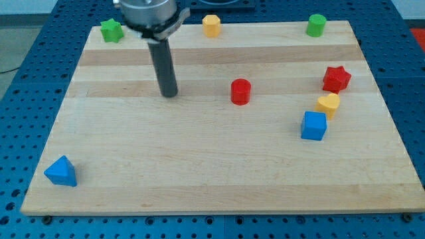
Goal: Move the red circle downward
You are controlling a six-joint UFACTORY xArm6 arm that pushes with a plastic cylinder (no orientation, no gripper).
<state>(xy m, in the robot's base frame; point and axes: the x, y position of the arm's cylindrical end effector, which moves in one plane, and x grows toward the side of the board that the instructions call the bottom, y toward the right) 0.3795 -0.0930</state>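
The red circle [240, 91] is a short red cylinder standing near the middle of the wooden board [199, 166], a little toward the view's right. My tip [170, 94] rests on the board to the view's left of the red circle, about level with it and clearly apart from it. The dark rod rises from the tip to the arm's mount at the view's top.
A red star [337, 78], a yellow heart [328, 104] and a blue cube [313, 125] cluster at the view's right. A green star [111, 30], a yellow block [211, 25] and a green cylinder [316, 25] line the top edge. A blue triangle [62, 172] sits bottom left.
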